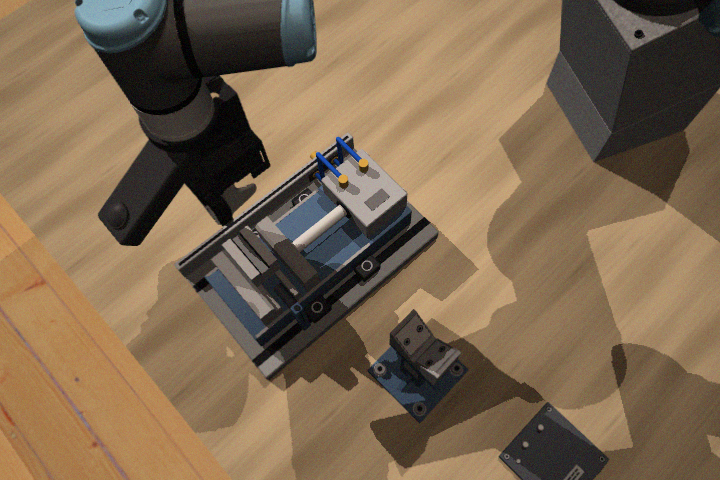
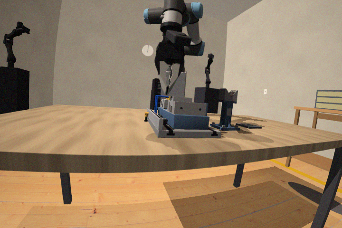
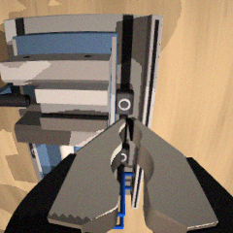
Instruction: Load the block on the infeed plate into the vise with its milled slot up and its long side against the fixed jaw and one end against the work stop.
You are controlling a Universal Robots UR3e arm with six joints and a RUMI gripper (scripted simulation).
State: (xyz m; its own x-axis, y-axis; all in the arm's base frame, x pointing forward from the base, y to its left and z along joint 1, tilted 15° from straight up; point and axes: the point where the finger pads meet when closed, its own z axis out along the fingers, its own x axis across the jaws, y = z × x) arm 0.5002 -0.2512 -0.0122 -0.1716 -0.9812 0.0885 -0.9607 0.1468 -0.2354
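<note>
The part (image 1: pixel 240 258) (image 3: pixel 73 95) lies in the open vise between the fixed jaw (image 1: pixel 254 298) (image 3: pixel 53 70) and the moving jaw (image 1: pixel 296 263) (image 3: pixel 53 136). A dark groove runs along its top in the top view. A narrow dark strip shows between part and fixed jaw; contact cannot be told. The work stop (image 3: pixel 16 100) points at the part's end, with a small gap apparent. My gripper (image 2: pixel 166 92) (image 3: pixel 127 118) is shut and empty, fingertips above the vise's hose-side edge, beyond the part's other end. The low bars are hidden.
The air cylinder (image 1: pixel 373 192) with blue hoses (image 1: pixel 329 165) (image 3: pixel 122 199) stands at one end of the vise. A raised side rail (image 1: pixel 270 200) (image 3: pixel 153 87) runs along the hose side. The V-block (image 1: pixel 423 345) (image 2: pixel 228 95) and infeed plate (image 1: pixel 565 435) (image 2: pixel 248 125) stand beyond the opposite side.
</note>
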